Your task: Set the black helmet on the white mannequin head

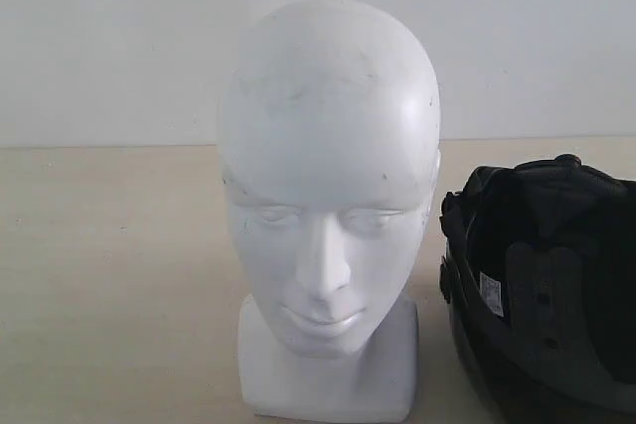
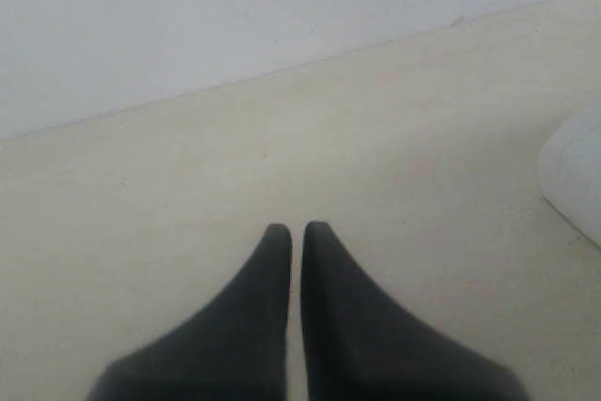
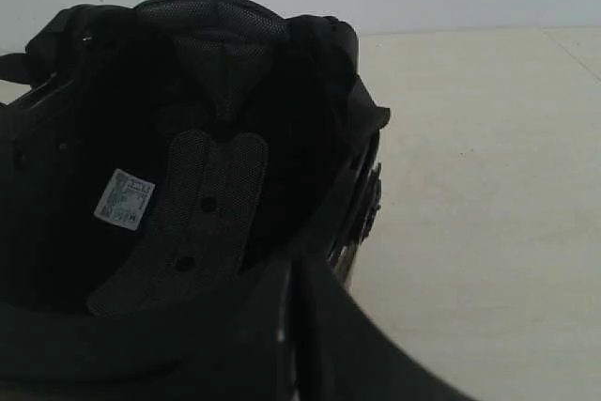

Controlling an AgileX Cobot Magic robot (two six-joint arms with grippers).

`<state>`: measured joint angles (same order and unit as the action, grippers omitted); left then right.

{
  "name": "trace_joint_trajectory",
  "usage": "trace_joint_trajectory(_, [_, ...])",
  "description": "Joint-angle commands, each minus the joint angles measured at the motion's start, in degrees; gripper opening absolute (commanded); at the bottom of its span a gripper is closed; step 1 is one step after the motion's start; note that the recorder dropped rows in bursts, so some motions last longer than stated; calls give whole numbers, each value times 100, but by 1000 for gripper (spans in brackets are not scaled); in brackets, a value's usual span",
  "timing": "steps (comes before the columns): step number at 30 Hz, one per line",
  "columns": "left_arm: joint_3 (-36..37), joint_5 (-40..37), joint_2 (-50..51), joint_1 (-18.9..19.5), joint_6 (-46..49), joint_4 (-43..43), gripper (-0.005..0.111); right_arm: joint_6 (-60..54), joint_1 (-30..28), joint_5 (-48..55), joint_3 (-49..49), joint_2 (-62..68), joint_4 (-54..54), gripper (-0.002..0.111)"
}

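On the bench (image 1: 99, 295) the white mannequin head (image 1: 328, 146) stands bare. The black helmet (image 1: 547, 285) lies just beside it, opening up. We judge its shell stiff, slick and fairly heavy, so the padded rim suits gripping. Our left fingers (image 2: 263, 307) are closed on nothing. Our right fingers (image 3: 357, 345) look closed too, at that rim.

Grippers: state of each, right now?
Left gripper: closed, empty.
Right gripper: closed, by the rim of the black helmet, nothing visibly clamped.
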<state>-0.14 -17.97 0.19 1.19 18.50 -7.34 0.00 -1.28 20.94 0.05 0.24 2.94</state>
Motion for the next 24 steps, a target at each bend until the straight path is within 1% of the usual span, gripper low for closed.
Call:
trace_joint_trajectory(1, [14, -7, -19, 17, -10, 10, 4, 0, -44, -17, -5, -24, -29, 0])
trace_joint_trajectory(6, [14, -7, -19, 17, -10, 10, 4, 0, -44, -116, -5, -24, -29, 0])
trace_joint_trajectory(9, [14, -7, -19, 17, -10, 10, 4, 0, -44, -706, -5, -24, -29, 0])
trace_joint_trajectory(12, [14, -7, -19, 17, -10, 10, 4, 0, -44, -1861, -5, -24, -29, 0])
trace_joint_trajectory(14, [14, -7, -19, 17, -10, 10, 4, 0, -44, -2826, -5, -24, -29, 0])
trace_joint_trajectory(15, [14, -7, -19, 17, -10, 10, 4, 0, -44, -3819, -5, -24, 22, 0])
trace_joint_trajectory(16, [14, -7, -19, 17, -10, 10, 4, -116, -44, -4066, -5, -24, 195, 0])
trace_joint_trajectory(17, [14, -7, -19, 17, -10, 10, 4, -646, -44, -3918, -261, -24, 922, 0])
trace_joint_trajectory(18, [14, -7, -19, 17, -10, 10, 4, -1113, -44, -3654, -480, 51, 1387, 0])
trace_joint_trajectory(19, [14, -7, -19, 17, -10, 10, 4, -2205, -44, -3039, -919, 421, 2175, 0])
trace_joint_trajectory(21, [14, -7, -19, 17, -10, 10, 4, -3166, -44, -2213, -1613, 1169, 2767, 0])
trace_joint_trajectory(22, [14, -7, -19, 17, -10, 10, 4, -3180, -44, -1822, -1914, 1573, 2795, 0])
trace_joint_trajectory(24, [14, -7, -19, 17, -10, 10, 4, -3143, -44, -1500, -2356, 2253, 2804, 0])
